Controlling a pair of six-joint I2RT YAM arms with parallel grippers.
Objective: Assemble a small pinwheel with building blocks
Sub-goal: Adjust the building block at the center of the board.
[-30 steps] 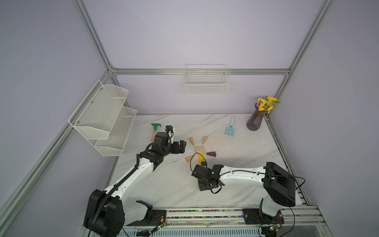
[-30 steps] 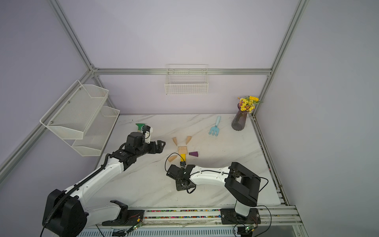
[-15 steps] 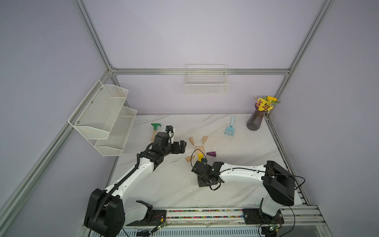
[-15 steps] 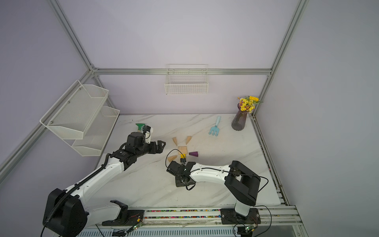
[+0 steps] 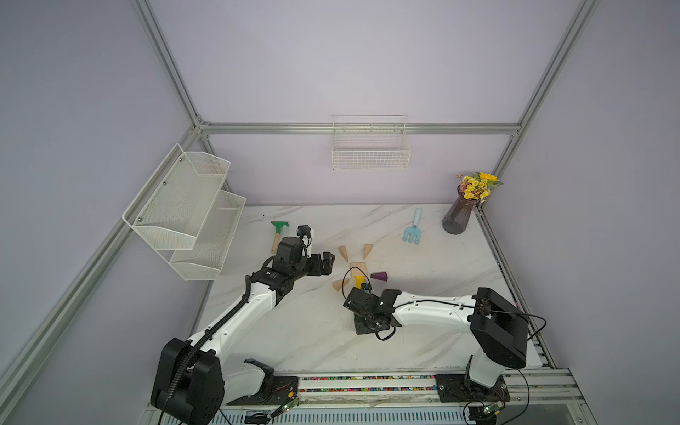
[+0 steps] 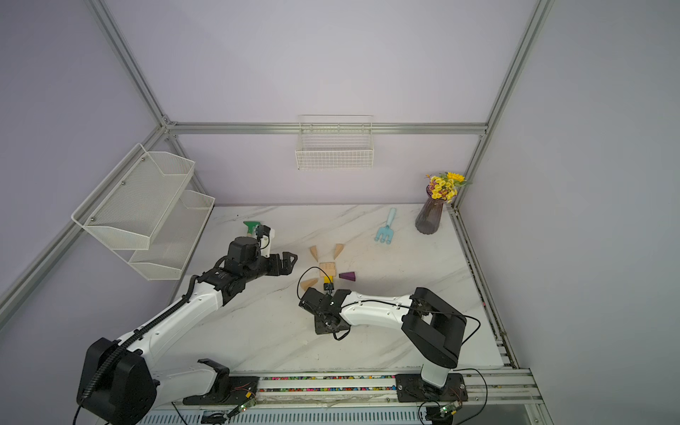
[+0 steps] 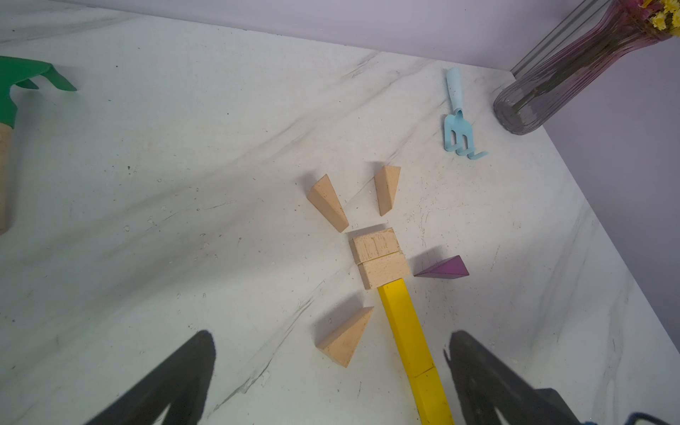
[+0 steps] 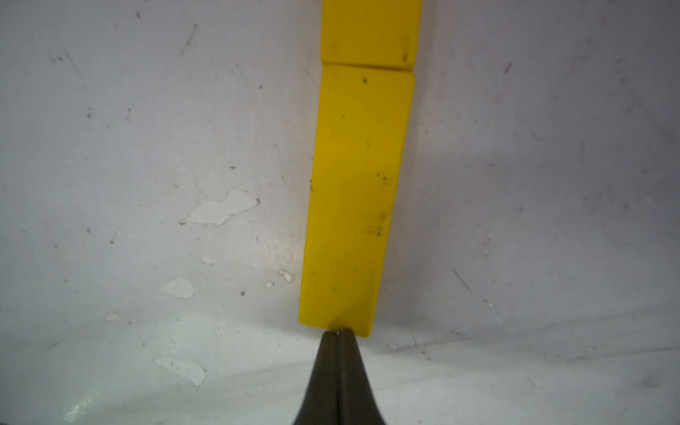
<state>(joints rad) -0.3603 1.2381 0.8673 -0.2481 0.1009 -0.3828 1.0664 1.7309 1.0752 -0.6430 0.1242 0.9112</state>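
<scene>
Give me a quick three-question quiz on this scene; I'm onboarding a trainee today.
1. True or false: the right gripper is shut, its tip at the end of the yellow stick.
2. How many pale wood wedges lie around the hub?
3. Which lies nearest the vase? A) light blue fork B) green rake C) purple wedge
Key: 1 true; 2 three; 3 A.

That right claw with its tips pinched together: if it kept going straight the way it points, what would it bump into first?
The near yellow bar. The right gripper is shut and points along it, with its tips at the bar's end, apparently touching it. Past that bar, in the same line, lies the second yellow bar.
</scene>
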